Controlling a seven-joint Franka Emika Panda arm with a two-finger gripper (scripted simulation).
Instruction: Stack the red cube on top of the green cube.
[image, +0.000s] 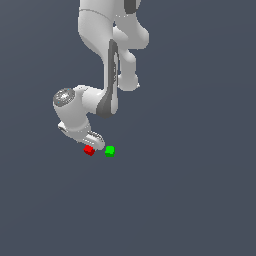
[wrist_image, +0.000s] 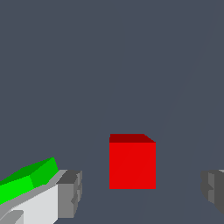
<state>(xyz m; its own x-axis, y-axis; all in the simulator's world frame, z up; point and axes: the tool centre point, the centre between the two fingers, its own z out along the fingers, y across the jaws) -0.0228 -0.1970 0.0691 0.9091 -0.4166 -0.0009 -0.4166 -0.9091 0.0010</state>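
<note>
The white Franka Panda arm (image: 107, 75) is reaching down from the upper part of the exterior view, its wrist bending toward that view's left and its gripper (image: 92, 145) sitting low over the plain dark grey floor (image: 190, 200). The red cube (image: 89, 150) is lying on the floor directly under the gripper's tip, and the green cube (image: 109, 151) is resting on the floor just beside it, toward the exterior view's right, with a narrow gap showing between the two, so they are not touching.

In the wrist view, the gripper (wrist_image: 140, 192) is standing wide: its two grey fingertips (wrist_image: 70, 194) are sitting far apart, and the red cube (wrist_image: 132, 162) is lying between them without either pad touching it, clear grey floor (wrist_image: 109, 65) showing on both sides of the cube. The cube is sitting nearer to one pad than to the other. The green cube (wrist_image: 26, 181) is showing partly behind the white finger body, outside the span of the jaws and close against that finger; whether it is actually touching the finger cannot be told

Both cubes are sitting flat on the floor, neither one lifted nor stacked
</note>
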